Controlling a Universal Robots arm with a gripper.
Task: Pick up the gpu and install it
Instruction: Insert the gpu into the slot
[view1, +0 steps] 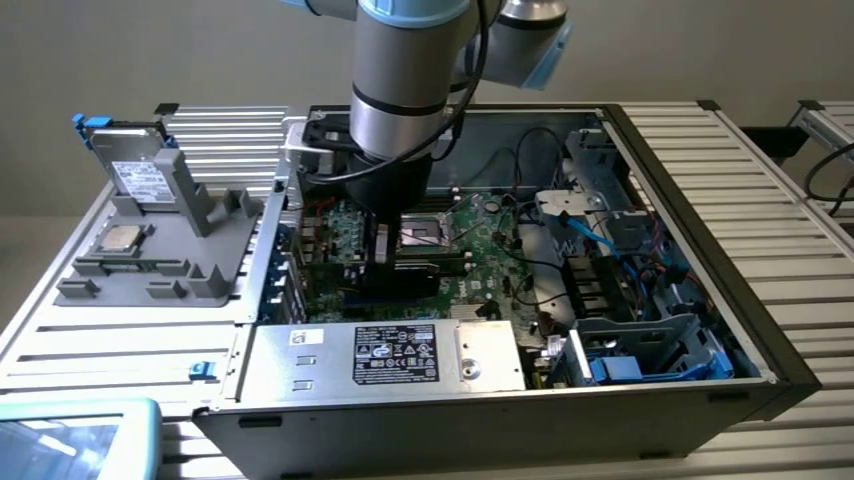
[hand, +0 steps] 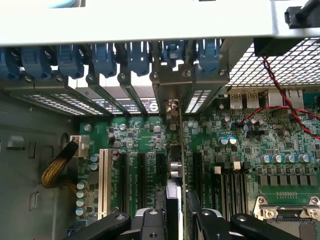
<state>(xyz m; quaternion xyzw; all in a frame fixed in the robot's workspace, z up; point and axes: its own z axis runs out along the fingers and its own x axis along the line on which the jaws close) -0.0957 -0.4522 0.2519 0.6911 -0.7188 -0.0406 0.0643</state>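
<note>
Inside open computer case (view1: 534, 425), above green motherboard (hand: 220, 150): grips graphics card (hand: 176, 160) edge-on in half-closed gripper (hand: 175, 217), long axis running straight ahead toward rear slot covers (hand: 107, 95).

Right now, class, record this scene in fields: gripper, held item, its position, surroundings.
Gripper: black two-finger gripper, closed on the card
Held item: thin green circuit-board gpu with silver end bracket
Position: upright, edge-on, above the black expansion slots of the green motherboard; seated or not, cannot tell
Surroundings: open grey computer case; row of blue plastic slot latches
</note>
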